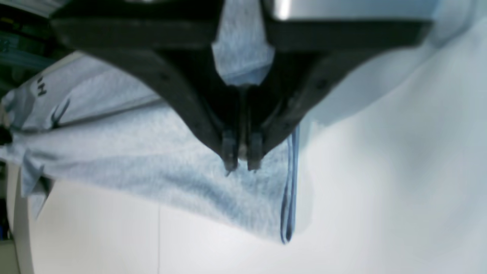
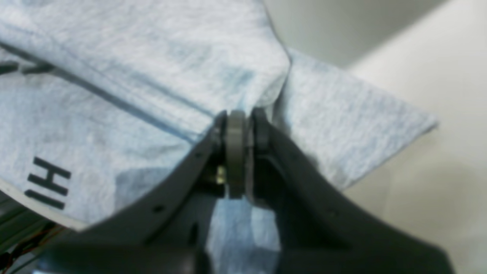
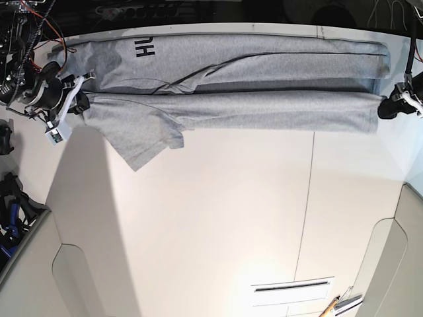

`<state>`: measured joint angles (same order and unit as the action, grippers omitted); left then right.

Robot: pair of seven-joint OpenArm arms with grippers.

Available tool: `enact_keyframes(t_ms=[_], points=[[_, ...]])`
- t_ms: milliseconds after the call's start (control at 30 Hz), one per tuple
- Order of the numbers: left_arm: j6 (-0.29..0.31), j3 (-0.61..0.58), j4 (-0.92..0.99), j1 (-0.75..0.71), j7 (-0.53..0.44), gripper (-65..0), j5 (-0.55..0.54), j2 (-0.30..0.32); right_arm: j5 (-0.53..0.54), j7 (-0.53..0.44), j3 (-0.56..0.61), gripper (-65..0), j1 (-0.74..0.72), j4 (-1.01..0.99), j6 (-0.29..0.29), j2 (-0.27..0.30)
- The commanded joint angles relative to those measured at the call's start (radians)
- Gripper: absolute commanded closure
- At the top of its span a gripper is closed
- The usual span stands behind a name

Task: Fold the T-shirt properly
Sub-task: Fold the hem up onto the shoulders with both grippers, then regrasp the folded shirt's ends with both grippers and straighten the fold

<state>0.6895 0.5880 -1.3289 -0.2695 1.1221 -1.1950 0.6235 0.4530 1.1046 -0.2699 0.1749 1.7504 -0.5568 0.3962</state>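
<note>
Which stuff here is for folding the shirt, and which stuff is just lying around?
For the job:
- T-shirt, stretched across the table's far side
- right gripper, shut on the T-shirt
- left gripper, shut on the T-shirt

Just lying about:
- pencil-like stick at the table's near edge
- wires in the corner

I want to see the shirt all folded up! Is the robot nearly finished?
Not nearly. Done: the T-shirt lies stretched across the table, its long near edge lifted and turned over toward the lettering. In hand: the right gripper and left gripper each pinch one end of that edge. Left: one sleeve hangs out loose, and the long strip needs folding shorter.
</note>
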Motion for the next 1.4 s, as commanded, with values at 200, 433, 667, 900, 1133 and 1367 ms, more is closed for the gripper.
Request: enact_keyframes(t_ms=[200, 433, 667, 900, 1133, 1367], points=[[0.009, 0.009, -0.029, -0.005, 0.049, 0.0, -0.021, 0.027, -0.001, -0.009, -0.008, 0.0, -0.008, 0.017, 0.005, 0.016], [0.009, 0.009, -0.029, -0.005, 0.05, -10.9, -0.021, 0.028, 0.0, -0.002, -0.008, -13.7, -0.008, 0.017, 0.015, 0.016], [0.009, 0.009, -0.029, -0.005, 0.048, -28.4, -0.021, 0.028, 0.047, -0.002, -0.008, -29.1, -0.016, 0.029, 0.014, 0.017], [0.009, 0.009, -0.029, -0.005, 0.048, -28.4, -0.052, 0.028, 0.06, -0.091, -0.008, -29.1, -0.091, 0.108, 0.014, -0.004], [0.009, 0.009, -0.029, -0.005, 0.041, -28.4, -0.054, 0.027, 0.059, -0.143, -0.002, -29.1, -0.236, -0.034, 0.014, -0.151], [0.009, 0.009, -0.029, -0.005, 0.041, -28.4, -0.054, 0.027, -0.098, -0.236, -0.002, -29.1, -0.39, -0.332, 0.015, -0.208]])
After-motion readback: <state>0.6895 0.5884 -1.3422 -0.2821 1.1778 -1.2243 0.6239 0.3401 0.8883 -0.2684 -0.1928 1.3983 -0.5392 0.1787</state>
